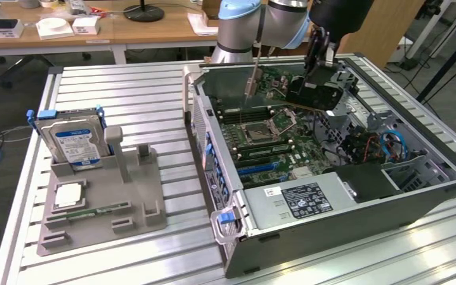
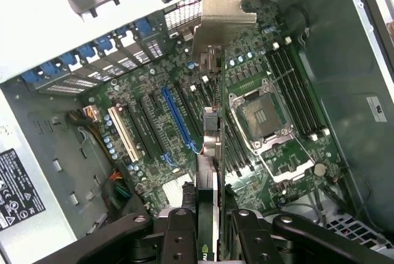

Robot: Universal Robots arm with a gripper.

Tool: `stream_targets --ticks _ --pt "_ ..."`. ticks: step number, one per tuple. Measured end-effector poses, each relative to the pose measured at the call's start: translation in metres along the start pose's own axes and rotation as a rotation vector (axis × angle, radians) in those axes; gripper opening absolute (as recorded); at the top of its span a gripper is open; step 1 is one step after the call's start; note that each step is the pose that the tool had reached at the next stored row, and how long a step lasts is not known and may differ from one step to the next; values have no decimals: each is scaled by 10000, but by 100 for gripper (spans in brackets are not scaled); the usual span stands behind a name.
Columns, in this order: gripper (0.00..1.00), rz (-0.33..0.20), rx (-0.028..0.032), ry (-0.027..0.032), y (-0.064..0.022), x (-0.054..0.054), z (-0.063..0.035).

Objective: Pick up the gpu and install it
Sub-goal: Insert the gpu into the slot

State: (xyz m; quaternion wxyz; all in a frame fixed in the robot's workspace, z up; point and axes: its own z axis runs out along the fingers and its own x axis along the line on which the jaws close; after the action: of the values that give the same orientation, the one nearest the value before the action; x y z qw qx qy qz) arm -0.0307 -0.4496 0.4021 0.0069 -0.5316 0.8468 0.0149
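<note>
The gpu point(image 1: 311, 98) hangs tilted over the open computer case point(image 1: 212, 154), with my gripper point(image 1: 323, 65) shut on it from above. Its silver end bracket point(image 1: 252, 80) points toward the case's rear wall. In the wrist view the gpu point(image 2: 209, 153) shows edge-on between my black fingers point(image 2: 178, 236), and my gripper point(image 2: 209, 242) clamps its upper edge. The bracket point(image 2: 223, 15) hovers near the rear slot openings. Beneath it lies the motherboard point(image 2: 184, 92), where a long blue slot point(image 2: 175, 119) runs just beside the card's line. The card stays above the board, apart from it.
The CPU socket point(image 2: 261, 116) and memory slots point(image 2: 295, 85) lie beside the card. A power supply point(image 1: 307, 199) fills the case's near end, with blue cables point(image 1: 390, 145) at the exterior view's right. A grey fixture point(image 1: 101, 196) holds a hard drive point(image 1: 73, 139) and a memory stick point(image 1: 93, 211).
</note>
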Motion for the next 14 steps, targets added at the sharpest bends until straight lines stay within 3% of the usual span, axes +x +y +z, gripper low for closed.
stream_targets --ticks 14 --pt "27 -1029 -28 18 0 0 0"
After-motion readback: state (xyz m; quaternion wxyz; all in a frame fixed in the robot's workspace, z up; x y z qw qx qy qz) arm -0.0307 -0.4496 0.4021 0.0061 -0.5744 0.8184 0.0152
